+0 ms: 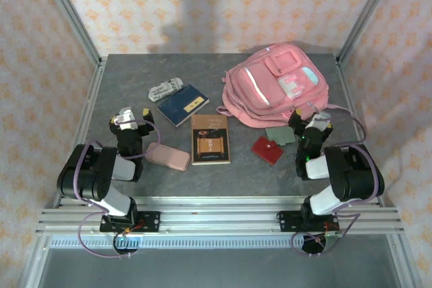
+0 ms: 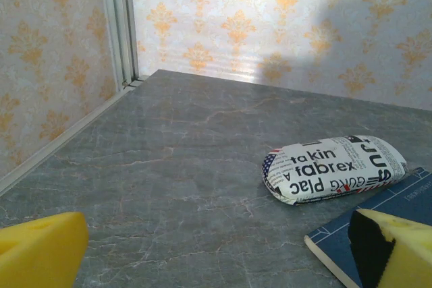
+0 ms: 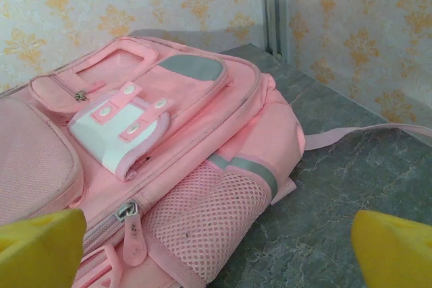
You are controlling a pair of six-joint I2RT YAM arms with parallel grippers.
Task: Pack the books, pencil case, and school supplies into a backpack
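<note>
you're holding both claws spread wide, and neither is gripping anything. the left claw (image 1: 128,116) is hanging low over the bench (image 1: 121,75), pointing at the printed pencil case (image 2: 334,168). that case is lying on its side right against the far edge of the navy book (image 1: 181,104), so it looks like the easy first pick: rounded, raised, something for the fingers (image 2: 40,251) to bite.

the right claw (image 1: 310,123) is facing the pink backpack (image 3: 169,119), which is lying on its back in the far right corner with its pockets up. that's putting the zip pull (image 3: 131,231) just ahead of your right fingers. the zip is looking shut to me, so i'm guessing opening comes before any packing.

the brown book (image 1: 210,138) is lying flat in the middle, between the pink pouch (image 1: 167,156) and the red pad (image 1: 267,149). the grey-green card (image 1: 280,134) is sitting just beside that pad, close to the backpack's near edge.

watch your edges. both books and both small squares are lying flat on the bench, giving little lip to get under. a pink strap (image 3: 364,133) is trailing across the bench on the right, near your right arm's path. the far left of the bench is offering bare room for swinging, with the frame post standing at the corner.
</note>
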